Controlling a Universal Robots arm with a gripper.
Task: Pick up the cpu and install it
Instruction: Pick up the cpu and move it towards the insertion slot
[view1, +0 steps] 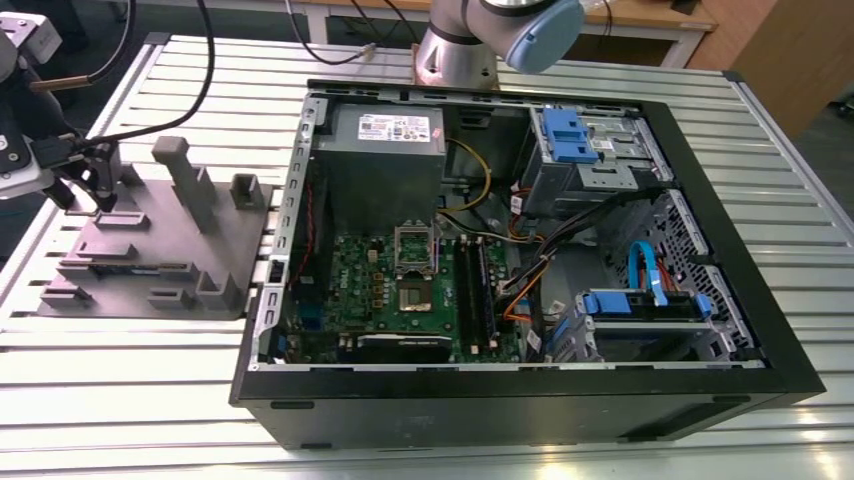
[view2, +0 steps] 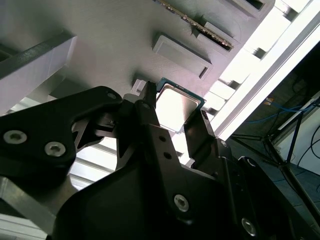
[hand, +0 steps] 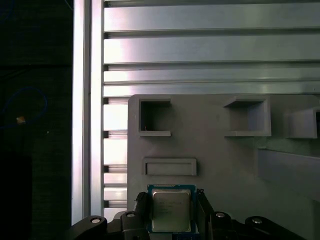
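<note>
Gripper (view1: 87, 198) hangs at the exterior view's left over the far corner of the grey holder block (view1: 160, 250). In both wrist views its fingers (hand: 143, 205) are drawn narrow against two opposite edges of the cpu (hand: 171, 215), which sits metal top up at the block's edge, just beside a shallow rectangular pocket (hand: 170, 167). Further right, well apart from the chip, the open computer case (view1: 534, 405) lies on the slatted table (view1: 134, 400), holding a green motherboard (view1: 387, 300), its socket (view1: 414, 250), black memory sticks (view1: 470, 290) and blue drive brackets (view1: 641, 305).
</note>
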